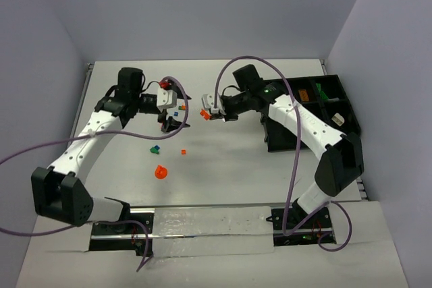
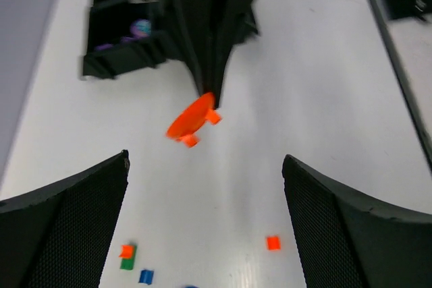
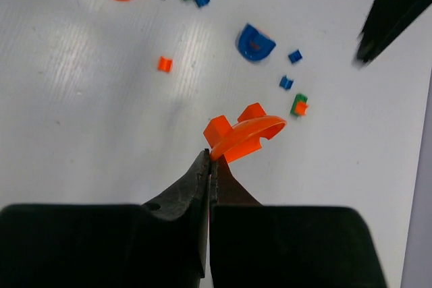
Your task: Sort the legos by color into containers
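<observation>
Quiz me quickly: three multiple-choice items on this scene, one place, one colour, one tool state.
1. The black tray stands: A on the table's left side; B on its right side; C in the middle at the near edge.
2. The rounded piece in the right tool is: A blue; B orange; C green.
3. The left tool is: A shut on a brick; B shut, empty; C open, empty.
Key: 1 B, the top view shows it at the right edge; 2 B, orange in the right wrist view; 3 C, its fingers are wide apart with nothing between.
</observation>
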{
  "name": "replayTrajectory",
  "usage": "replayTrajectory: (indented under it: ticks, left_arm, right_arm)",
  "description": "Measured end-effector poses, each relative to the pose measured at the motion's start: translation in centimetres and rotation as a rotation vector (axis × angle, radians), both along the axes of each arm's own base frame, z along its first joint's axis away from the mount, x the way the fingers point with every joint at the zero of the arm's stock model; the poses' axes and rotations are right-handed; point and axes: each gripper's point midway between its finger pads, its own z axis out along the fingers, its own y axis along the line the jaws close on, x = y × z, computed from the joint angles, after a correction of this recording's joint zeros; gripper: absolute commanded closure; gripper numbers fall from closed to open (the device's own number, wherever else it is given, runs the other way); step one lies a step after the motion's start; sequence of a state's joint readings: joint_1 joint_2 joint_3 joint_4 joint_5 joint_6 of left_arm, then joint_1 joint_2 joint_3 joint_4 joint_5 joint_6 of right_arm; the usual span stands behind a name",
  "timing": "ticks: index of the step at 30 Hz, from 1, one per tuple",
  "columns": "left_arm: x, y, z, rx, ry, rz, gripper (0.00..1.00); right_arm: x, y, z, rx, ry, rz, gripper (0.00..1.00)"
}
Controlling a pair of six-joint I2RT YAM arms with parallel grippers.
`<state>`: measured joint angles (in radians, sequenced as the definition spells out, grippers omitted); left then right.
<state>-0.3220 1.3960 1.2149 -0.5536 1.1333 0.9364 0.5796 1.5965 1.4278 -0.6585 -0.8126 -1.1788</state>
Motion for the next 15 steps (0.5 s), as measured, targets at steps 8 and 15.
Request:
replayTrajectory:
  ticks: [8, 15]
  left_arm:
    - [3.7, 2.0, 3.5, -0.039, -0.023, 0.326, 0.01]
    - [6.7, 4.3, 1.4, 0.025, 0.148, 0.606, 0.01]
  right_arm:
    - [1.4, -7.4, -1.3, -0.066, 0.024, -0.194, 1.00]
    - [2.1, -16.6, -1.5, -0.121, 0.037, -0.476, 1.00]
